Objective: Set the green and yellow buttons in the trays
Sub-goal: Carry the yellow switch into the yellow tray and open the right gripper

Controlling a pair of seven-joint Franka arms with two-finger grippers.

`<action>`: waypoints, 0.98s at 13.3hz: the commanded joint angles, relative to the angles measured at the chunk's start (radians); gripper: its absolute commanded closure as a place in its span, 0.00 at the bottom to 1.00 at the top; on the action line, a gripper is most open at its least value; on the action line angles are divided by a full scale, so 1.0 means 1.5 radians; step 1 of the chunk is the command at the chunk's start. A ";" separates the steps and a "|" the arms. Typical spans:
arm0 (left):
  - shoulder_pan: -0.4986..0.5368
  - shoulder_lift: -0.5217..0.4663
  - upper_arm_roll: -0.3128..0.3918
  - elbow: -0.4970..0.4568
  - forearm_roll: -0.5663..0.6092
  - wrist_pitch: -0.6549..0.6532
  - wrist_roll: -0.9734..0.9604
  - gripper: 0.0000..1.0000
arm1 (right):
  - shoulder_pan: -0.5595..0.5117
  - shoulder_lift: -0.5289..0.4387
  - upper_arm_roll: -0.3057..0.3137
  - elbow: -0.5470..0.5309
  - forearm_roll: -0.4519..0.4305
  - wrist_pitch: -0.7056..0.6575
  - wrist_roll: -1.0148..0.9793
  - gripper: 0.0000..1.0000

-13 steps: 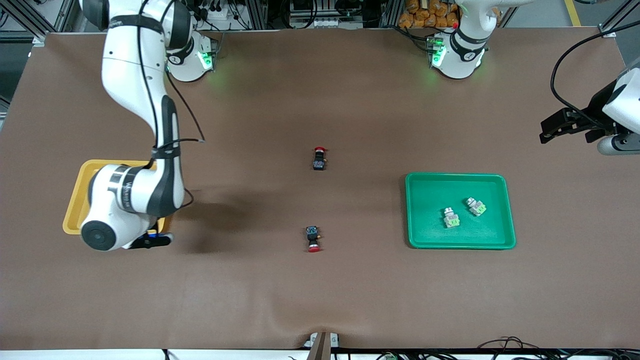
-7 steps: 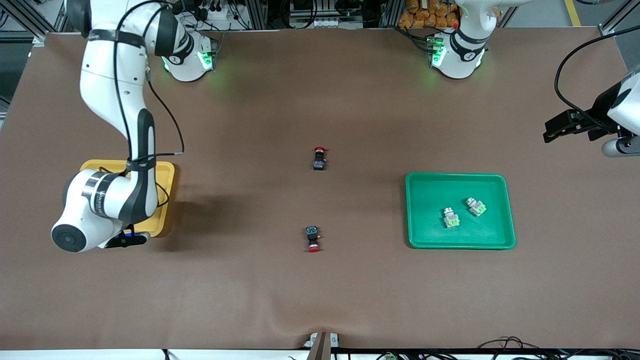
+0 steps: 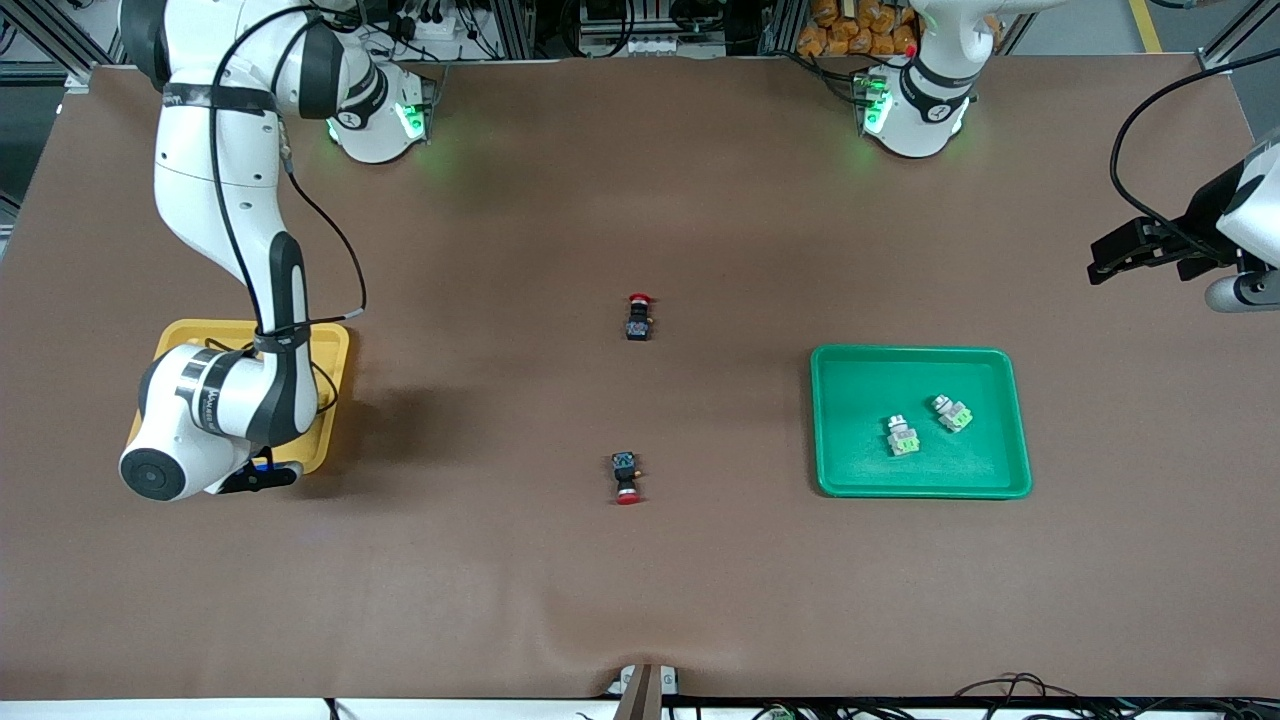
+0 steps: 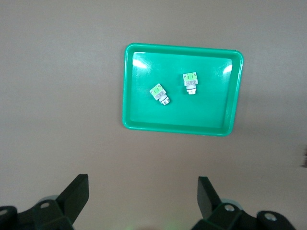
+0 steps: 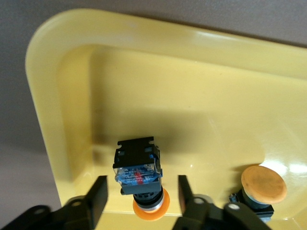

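Yellow button now freed from right claw

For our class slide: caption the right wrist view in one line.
Right gripper open around a yellow-capped button in the yellow tray, a second one beside it.

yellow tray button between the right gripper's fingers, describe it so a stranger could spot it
Find the shallow yellow plastic tray at the right arm's end of the table. Inside lie two black-bodied buttons with orange-yellow caps. This one lies between the open right gripper's fingers, its clear back with red marking showing; its neighbour shows mostly cap.
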 commanded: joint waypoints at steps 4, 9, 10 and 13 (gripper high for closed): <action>0.003 -0.012 -0.004 -0.012 0.007 0.000 0.000 0.00 | -0.008 -0.029 0.015 0.006 -0.014 -0.004 -0.002 0.00; 0.004 -0.014 -0.005 -0.018 0.007 0.008 0.000 0.00 | -0.015 -0.037 0.014 0.119 -0.013 -0.076 -0.022 0.00; 0.004 -0.014 -0.005 -0.019 0.007 0.008 0.001 0.00 | -0.028 -0.037 0.016 0.145 -0.012 -0.094 -0.056 0.00; 0.004 -0.017 -0.005 -0.020 0.007 0.008 0.001 0.00 | -0.098 -0.037 0.067 0.195 -0.011 -0.121 -0.092 0.00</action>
